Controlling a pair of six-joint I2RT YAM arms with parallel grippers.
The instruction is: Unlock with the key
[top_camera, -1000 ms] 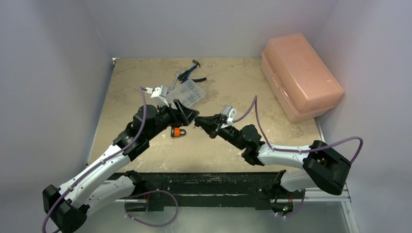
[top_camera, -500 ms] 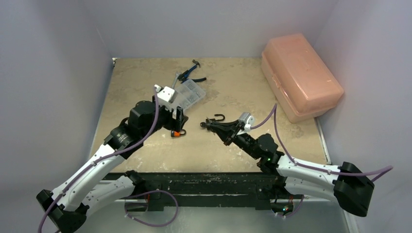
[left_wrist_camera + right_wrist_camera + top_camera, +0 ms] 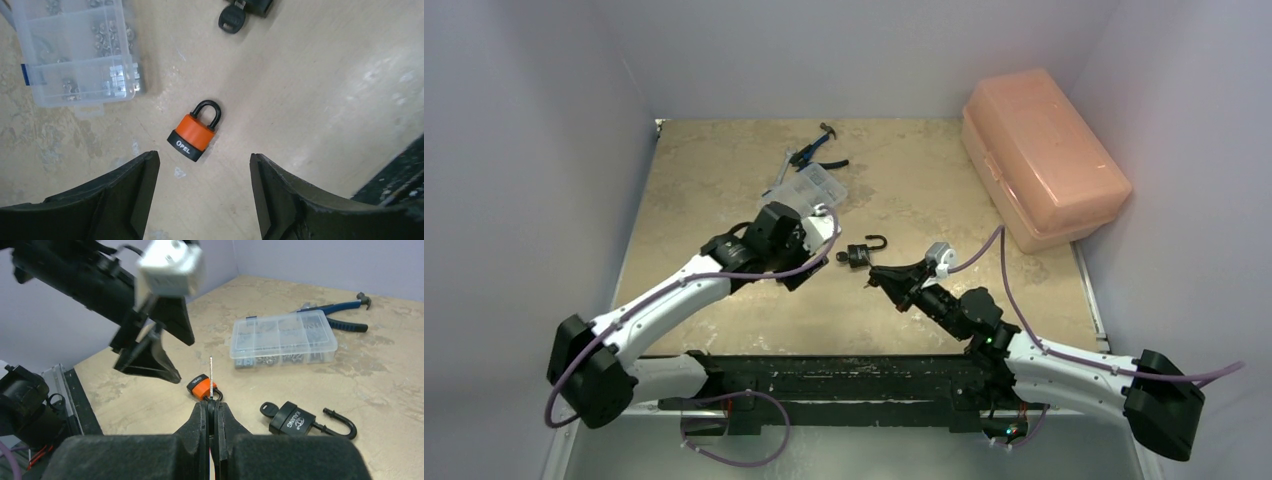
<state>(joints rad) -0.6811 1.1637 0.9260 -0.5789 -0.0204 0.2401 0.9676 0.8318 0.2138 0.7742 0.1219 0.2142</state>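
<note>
Black padlock (image 3: pixel 292 421): shackle open, key (image 3: pixel 267 408) in, looks done. Orange padlock (image 3: pixel 196 134): shut, possibly next. Left gripper (image 3: pixel 202 167) released above it; right gripper (image 3: pixel 211 409) clenched, thin metal rod held.

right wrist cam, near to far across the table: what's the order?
Right claw → black padlock, key in it → orange padlock → clear parts box. Pliers overlap the box's far edge, so left out.

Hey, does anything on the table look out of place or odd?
The black padlock lies with its shackle swung open and a key in it; the orange padlock nearby is shut. Nothing looks spilled.
</note>
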